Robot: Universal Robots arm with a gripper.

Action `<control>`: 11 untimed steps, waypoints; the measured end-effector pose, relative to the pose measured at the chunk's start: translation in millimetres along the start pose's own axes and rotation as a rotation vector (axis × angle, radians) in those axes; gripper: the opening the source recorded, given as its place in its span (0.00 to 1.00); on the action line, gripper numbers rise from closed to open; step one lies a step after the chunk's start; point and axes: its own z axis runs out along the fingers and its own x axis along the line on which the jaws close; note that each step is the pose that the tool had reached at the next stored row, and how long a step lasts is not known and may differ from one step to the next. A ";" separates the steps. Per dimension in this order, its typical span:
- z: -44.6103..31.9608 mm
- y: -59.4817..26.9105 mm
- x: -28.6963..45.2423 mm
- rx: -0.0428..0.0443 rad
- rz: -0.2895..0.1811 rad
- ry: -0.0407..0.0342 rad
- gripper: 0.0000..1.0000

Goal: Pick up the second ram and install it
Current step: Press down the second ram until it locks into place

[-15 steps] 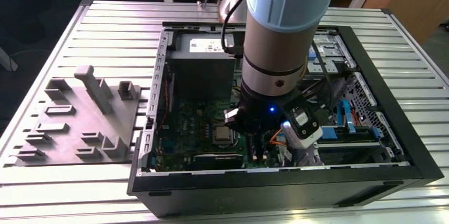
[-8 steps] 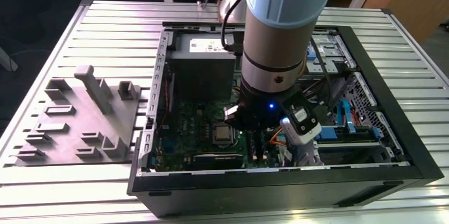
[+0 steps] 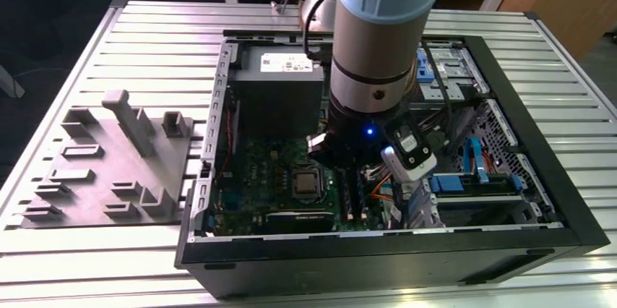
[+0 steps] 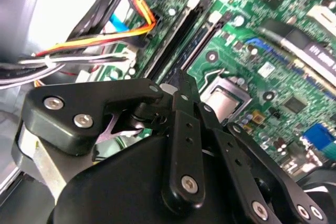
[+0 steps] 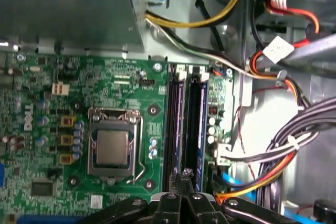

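My gripper (image 3: 344, 165) is down inside the open computer case (image 3: 540, 178), over the motherboard (image 5: 121, 93). In both wrist views its fingertips (image 5: 184, 177) are pressed together with nothing showing between them. They hover at one end of the two long black memory slots (image 5: 186, 124), between the CPU socket (image 5: 113, 148) and the cable bundle. A thin blue-green edge runs along each slot and looks like a seated ram (image 5: 181, 119). I cannot tell which stick is the second ram. The slots (image 4: 194, 35) also stretch away beyond my gripper (image 4: 181, 85).
Orange, yellow and white cables (image 5: 273, 156) crowd the side of the slots away from the socket. The power supply (image 3: 274, 77) fills the far end of the case. A grey holder block (image 3: 115, 163) with upright posts stands on the slatted table at the exterior view's left.
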 end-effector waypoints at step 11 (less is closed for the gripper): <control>-9.9 2.0 -0.6 -0.0001 0.000 -0.0001 0.10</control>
